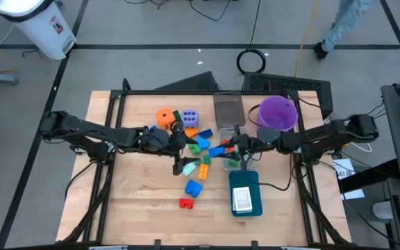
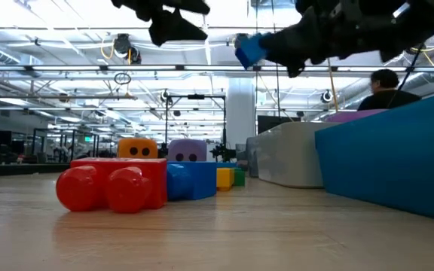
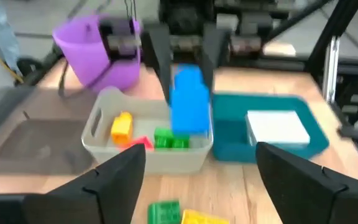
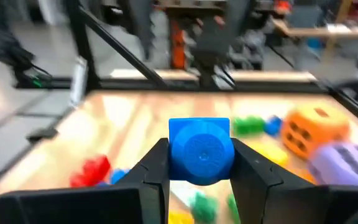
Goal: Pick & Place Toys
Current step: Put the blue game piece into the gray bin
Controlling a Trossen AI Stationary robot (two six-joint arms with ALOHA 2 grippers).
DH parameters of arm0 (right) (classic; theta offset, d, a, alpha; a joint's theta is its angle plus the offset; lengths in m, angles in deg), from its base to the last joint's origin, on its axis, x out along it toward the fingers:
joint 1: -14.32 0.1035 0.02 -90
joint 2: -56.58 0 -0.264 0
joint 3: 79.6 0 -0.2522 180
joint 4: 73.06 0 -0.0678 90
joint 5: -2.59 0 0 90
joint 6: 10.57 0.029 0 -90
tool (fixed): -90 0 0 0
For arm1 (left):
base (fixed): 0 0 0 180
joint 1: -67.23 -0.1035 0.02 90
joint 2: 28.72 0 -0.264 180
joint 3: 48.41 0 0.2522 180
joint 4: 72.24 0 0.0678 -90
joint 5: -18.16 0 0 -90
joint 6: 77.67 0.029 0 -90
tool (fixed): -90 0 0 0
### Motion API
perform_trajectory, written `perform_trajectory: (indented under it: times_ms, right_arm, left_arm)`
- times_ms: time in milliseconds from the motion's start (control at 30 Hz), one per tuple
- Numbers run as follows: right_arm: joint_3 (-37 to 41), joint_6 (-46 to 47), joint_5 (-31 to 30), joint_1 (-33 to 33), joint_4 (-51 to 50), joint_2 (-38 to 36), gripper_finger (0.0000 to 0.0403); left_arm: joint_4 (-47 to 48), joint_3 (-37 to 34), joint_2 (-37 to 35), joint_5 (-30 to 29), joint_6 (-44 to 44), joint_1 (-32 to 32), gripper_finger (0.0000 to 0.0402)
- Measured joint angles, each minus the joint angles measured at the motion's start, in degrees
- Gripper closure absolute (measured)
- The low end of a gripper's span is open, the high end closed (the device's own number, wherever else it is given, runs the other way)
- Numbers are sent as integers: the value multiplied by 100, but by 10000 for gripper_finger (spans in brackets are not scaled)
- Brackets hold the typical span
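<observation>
My right gripper (image 1: pixel 222 148) is shut on a blue block (image 4: pixel 201 149) and holds it in the air above a small grey bin (image 3: pixel 148 146). The bin holds yellow, red and green blocks. My left gripper (image 1: pixel 177 141) is open and empty above the toy pile, its fingers (image 3: pixel 114 177) wide apart, facing the right gripper. An orange die (image 1: pixel 164 117) and a lavender die (image 1: pixel 189 118) rest on the table behind a scatter of small blocks (image 1: pixel 198 164). A red block (image 1: pixel 186 203) and a blue block (image 1: pixel 194 187) lie nearer the front. My right gripper pinches the blue block by two opposite sides (image 4: pixel 174 155) between its two fingers. The fingers come roughly level from the table's right. The block is lifted clear; in the left wrist view its lower part (image 3: pixel 190 115) hangs below the fingers, over the grey bin.
A purple bucket (image 1: pixel 278 112) stands at the far right. A teal tray (image 1: pixel 254 201) holding a white card (image 1: pixel 242 199) sits near the front right. A larger grey tray (image 1: pixel 228 107) stands at the back. A person (image 2: pixel 386 86) shows beyond the table.
</observation>
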Motion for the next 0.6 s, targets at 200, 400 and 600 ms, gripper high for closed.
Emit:
perform_trajectory:
  times_ms: [200,400,600]
  right_arm:
    - [0,80,-728,-4,-1947,-894,311]
    - [0,372,-1706,-7,-3418,-1226,311]
    - [4,451,-1793,-146,-3765,-876,293]
  left_arm:
    - [25,-6,268,7,4,16,89]
    - [-163,-6,435,7,9,-44,86]
    - [-219,-6,474,9,-9,-141,91]
